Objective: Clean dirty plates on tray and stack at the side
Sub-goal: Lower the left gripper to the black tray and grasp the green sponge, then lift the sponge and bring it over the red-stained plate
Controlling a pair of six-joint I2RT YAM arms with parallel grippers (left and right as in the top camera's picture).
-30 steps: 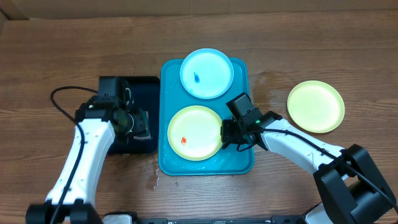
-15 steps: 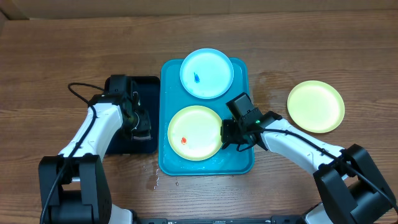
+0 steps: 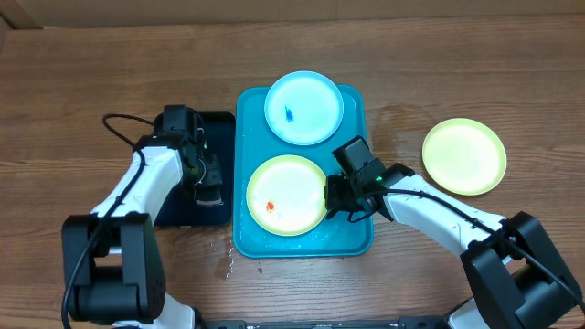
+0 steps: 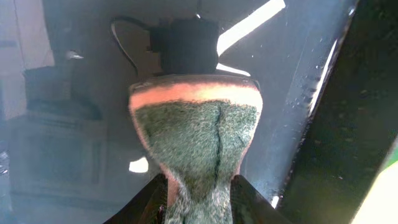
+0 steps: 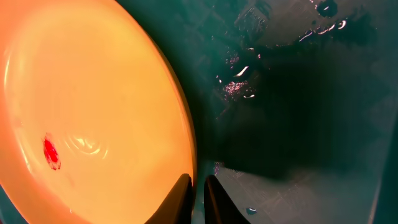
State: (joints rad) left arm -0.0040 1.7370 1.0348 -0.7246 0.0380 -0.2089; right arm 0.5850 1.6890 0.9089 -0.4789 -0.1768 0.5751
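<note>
The turquoise tray [image 3: 356, 230] holds a light-blue plate [image 3: 304, 107] with a blue smear at its far end and a lime-green plate [image 3: 285, 195] with an orange smear at its near end. A second lime-green plate [image 3: 463, 155] lies on the table to the right. My right gripper [image 3: 328, 203] is shut on the right rim of the green plate on the tray [image 5: 93, 112]. My left gripper [image 3: 208, 194] is over the black tray [image 3: 216, 128], shut on a green and orange sponge [image 4: 198, 140].
The black tray stands against the turquoise tray's left side. Water drops lie on the table by the turquoise tray's near-left corner [image 3: 230, 260]. A black cable [image 3: 119, 123] loops at the left arm.
My left arm has swung toward the black tray and the gripper has shifted slightly right and down over it. The right arm and the plates have not moved.
</note>
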